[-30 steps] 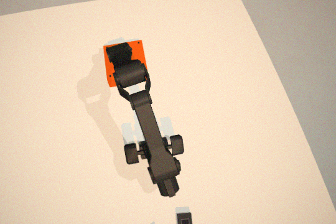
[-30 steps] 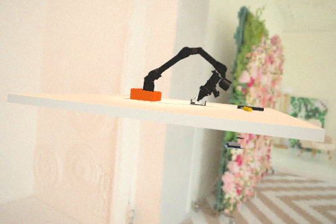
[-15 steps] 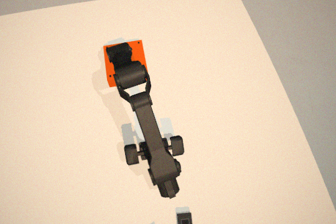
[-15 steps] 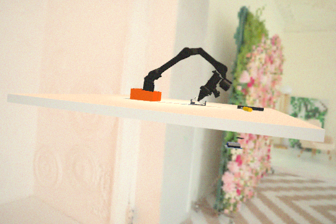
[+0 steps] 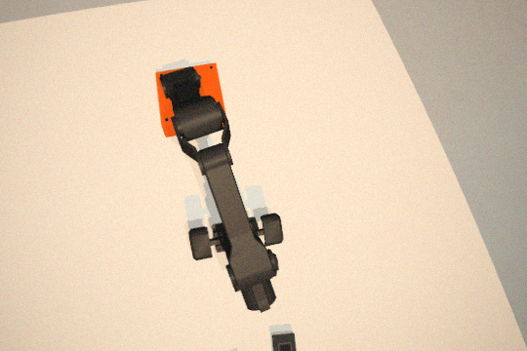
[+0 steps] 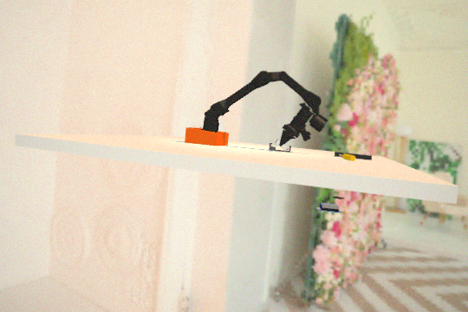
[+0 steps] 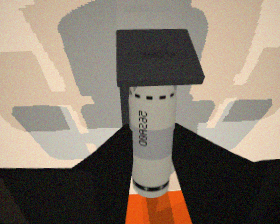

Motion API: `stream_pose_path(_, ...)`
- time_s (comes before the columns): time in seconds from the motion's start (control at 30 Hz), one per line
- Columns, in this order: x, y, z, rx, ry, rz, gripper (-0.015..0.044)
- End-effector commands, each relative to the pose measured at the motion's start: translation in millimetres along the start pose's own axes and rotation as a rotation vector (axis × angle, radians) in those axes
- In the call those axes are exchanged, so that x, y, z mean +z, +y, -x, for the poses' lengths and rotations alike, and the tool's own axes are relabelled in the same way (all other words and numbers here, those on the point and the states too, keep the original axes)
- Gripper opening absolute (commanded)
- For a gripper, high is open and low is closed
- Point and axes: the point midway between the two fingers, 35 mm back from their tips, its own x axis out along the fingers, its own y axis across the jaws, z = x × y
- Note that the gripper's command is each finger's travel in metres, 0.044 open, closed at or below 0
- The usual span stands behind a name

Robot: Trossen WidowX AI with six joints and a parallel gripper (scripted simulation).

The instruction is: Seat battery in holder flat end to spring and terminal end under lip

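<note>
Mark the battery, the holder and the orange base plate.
battery [image 7: 151,137]: wrist view, middle of the white body.
holder [image 6: 279,148]: exterior view, the low frame under the hand.
orange base plate [image 5: 164,103]: top view, bare left strip.

The top view looks steeply down on the orange base [image 5: 213,83]. The exterior view stands far off, level with the surface [image 6: 243,164], side-on to that base [image 6: 206,136]. The wrist view sits close above the battery [image 7: 151,145], base beneath.

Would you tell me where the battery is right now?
In the wrist view the battery sits centre frame, gripped in the pincer, its far end by a dark block, apparently the holder.
</note>
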Motion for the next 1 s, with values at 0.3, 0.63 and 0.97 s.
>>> stream_pose_path(0.3,5.1,0.2,0.0,-0.005,-0.076,0.003,0.0073)
stream_pose_path(0.63,5.1,0.6,-1.6,-0.007,-0.119,0.002,0.0073)
stream_pose_path(0.97,5.0,0.9,-3.2,-0.008,-0.161,0.001,0.0073)
